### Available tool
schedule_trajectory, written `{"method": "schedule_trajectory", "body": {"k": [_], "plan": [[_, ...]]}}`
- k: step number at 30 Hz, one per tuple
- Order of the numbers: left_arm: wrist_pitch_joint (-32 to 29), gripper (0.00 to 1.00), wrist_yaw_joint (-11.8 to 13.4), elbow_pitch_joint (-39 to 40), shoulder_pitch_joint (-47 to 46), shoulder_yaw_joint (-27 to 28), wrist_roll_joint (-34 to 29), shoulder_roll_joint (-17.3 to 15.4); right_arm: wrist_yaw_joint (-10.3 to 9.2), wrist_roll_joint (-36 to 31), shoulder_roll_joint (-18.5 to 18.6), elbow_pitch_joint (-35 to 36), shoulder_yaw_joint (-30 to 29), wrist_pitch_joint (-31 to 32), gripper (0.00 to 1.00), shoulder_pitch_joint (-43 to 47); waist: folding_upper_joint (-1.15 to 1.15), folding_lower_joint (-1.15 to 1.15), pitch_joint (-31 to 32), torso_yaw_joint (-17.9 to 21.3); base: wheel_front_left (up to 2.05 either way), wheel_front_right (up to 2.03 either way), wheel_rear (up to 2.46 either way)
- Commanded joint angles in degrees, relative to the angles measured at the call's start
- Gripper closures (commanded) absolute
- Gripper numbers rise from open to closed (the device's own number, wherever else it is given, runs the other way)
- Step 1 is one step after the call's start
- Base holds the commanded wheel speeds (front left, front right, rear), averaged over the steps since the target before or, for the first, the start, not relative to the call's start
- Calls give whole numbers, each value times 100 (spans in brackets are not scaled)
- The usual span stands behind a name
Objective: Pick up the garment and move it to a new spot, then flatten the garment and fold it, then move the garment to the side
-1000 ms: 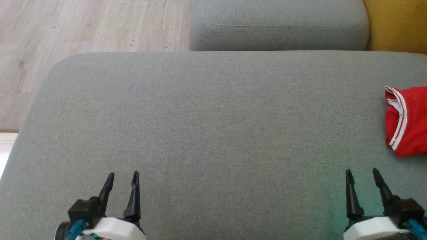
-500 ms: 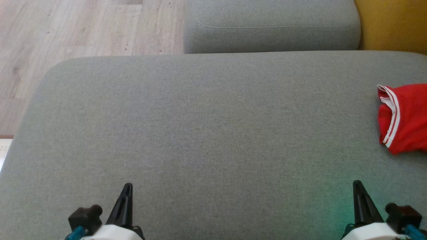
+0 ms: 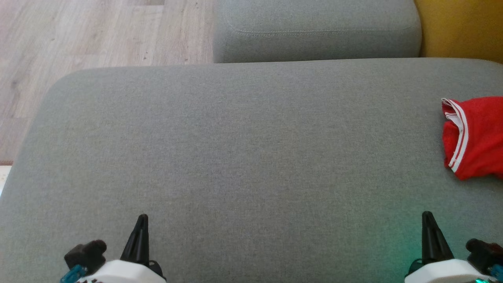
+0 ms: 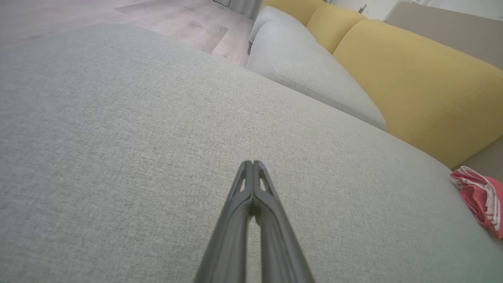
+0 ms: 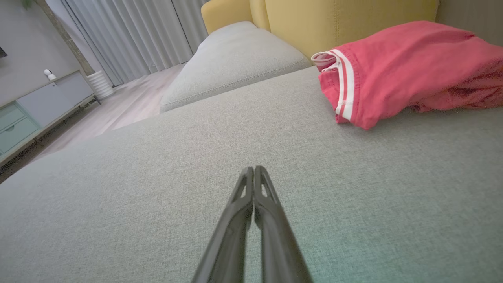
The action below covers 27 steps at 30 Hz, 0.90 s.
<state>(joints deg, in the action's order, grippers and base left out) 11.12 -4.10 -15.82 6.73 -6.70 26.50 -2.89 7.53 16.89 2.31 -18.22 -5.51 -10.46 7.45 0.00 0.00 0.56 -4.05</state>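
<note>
Garment [image 3: 477, 137]: crumpled red knit with a white-striped hem, at the right end of the rounded grey woven cushion [image 3: 251, 149]. Left gripper [image 3: 141, 222] and right gripper [image 3: 428, 219]: closed and empty, over its near edge.

A crumpled red cloth garment [image 3: 477, 137] with twin white stripes along its hem lies bunched at the far right of a broad grey fabric sofa cushion [image 3: 243, 149], partly cut off by the head view's edge. Its striped edge faces the cushion's middle, with one corner curled up to show a pale inside. A yellow upholstered backrest [image 5: 334, 19] rises just behind it.
</note>
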Motion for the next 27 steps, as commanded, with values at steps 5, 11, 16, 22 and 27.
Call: {"method": "schedule_trajectory", "body": {"k": [5, 11, 16, 22, 27], "plan": [[-71, 100, -53, 165, -340, 130, 379, -45, -1, 437, 16, 214, 1, 102, 100, -336, 0, 0, -4, 18, 0, 0, 0], [-164, 100, -71, 170, -397, 190, 769, -52, -1, 872, 18, 228, -5, 199, 100, -398, 0, 0, -8, 42, 0, 0, 0], [-242, 100, -85, 173, -443, 241, 1094, -57, -1, 1235, 20, 239, -9, 280, 100, -450, 0, 0, -12, 62, 0, 0, 0], [-337, 100, -103, 175, -500, 304, 1482, -61, -2, 1669, 23, 252, -16, 378, 100, -513, 0, 0, -16, 85, 0, 0, 0], [-417, 100, -117, 176, -548, 357, 1802, -65, -2, 2029, 25, 262, -21, 459, 100, -565, 0, 0, -20, 105, 0, 0, 0]]}}
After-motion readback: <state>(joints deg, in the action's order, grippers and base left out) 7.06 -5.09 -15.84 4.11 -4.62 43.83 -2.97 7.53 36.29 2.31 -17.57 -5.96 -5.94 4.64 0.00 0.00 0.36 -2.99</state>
